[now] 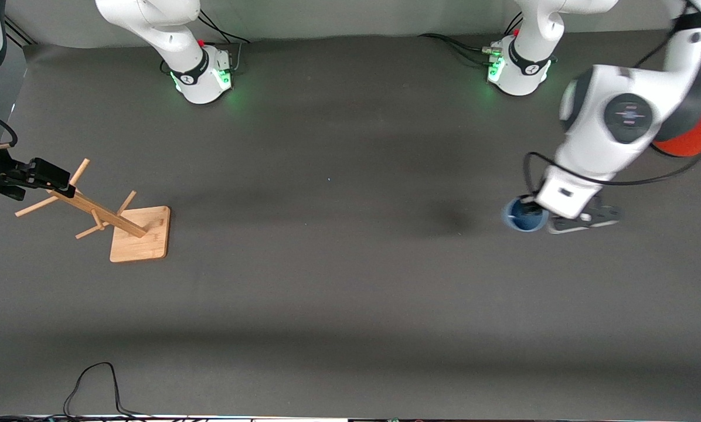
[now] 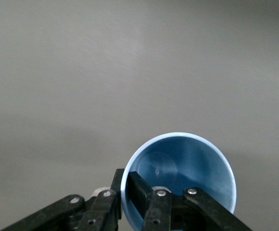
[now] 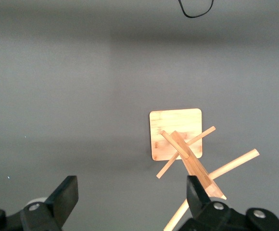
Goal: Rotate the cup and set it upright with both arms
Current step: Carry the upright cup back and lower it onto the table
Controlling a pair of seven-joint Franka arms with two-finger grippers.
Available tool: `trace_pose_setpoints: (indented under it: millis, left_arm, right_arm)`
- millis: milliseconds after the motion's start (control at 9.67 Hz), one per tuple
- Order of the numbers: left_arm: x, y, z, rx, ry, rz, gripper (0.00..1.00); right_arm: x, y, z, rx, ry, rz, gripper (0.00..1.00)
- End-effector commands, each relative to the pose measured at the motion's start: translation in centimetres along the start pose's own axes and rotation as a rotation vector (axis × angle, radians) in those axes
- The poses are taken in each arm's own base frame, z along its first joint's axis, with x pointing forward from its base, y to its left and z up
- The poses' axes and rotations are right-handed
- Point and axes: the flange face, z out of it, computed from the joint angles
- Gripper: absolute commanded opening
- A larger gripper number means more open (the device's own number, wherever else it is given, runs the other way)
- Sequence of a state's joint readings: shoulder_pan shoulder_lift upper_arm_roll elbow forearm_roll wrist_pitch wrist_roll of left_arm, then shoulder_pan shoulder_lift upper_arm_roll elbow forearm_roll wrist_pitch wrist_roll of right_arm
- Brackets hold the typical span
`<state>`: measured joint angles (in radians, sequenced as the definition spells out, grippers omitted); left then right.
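The pale blue cup [image 1: 523, 215] is at the left arm's end of the table, its mouth facing up toward the front camera. My left gripper [image 1: 537, 206] is shut on its rim, one finger inside the cup and one outside, as the left wrist view shows [image 2: 125, 180]. The cup's blue inside [image 2: 187, 163] is empty. The cup hangs well above the mat. My right gripper [image 1: 63, 184] is open and empty over the upright wooden rack, at the right arm's end of the table; the right wrist view [image 3: 132, 192] shows its fingers wide apart.
A wooden peg rack [image 1: 140, 233] on a square base stands under the right gripper and also shows in the right wrist view [image 3: 175, 132]. A large orange can [image 1: 693, 138] stands partly hidden by the left arm. A black cable [image 1: 92, 381] lies near the front edge.
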<state>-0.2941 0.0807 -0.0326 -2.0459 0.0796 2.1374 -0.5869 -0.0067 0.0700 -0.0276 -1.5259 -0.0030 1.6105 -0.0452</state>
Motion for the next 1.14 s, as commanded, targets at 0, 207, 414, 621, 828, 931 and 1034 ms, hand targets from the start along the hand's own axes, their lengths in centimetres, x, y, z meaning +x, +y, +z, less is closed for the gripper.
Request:
trace_pose_setpoints:
  millis: [0, 207, 414, 621, 828, 931, 1034]
  left_arm:
    - [-3.3, 7.2, 3.9, -0.007, -0.001, -0.085, 0.00]
    - [-6.0, 13.1, 8.0, -0.034, 0.011, -0.164, 0.00]
    - [-7.4, 16.9, 11.0, -0.050, 0.015, -0.209, 0.00]
    - [-8.3, 20.7, 13.1, -0.064, 0.024, -0.273, 0.00]
    - [-8.3, 21.2, 14.1, -0.077, 0.028, -0.282, 0.00]
    - [-8.3, 21.2, 14.2, -0.076, 0.028, -0.280, 0.68]
    - [-8.2, 21.1, 14.1, -0.073, 0.026, -0.282, 1.00]
  right_arm:
    - [0.1, 0.1, -0.2, 0.005, 0.004, -0.001, 1.00]
    - [0.0, -0.1, -0.3, 0.009, 0.002, 0.046, 1.00]
    - [0.0, -0.2, -0.2, 0.007, 0.001, 0.053, 1.00]
    - [0.0, -0.1, -0.2, 0.009, 0.001, 0.053, 1.00]
    - [0.0, -0.1, -0.1, 0.039, -0.003, 0.060, 1.00]
    - [0.0, -0.1, -0.2, 0.043, -0.001, 0.061, 1.00]
    - [0.0, 0.0, -0.1, 0.042, -0.001, 0.057, 1.00]
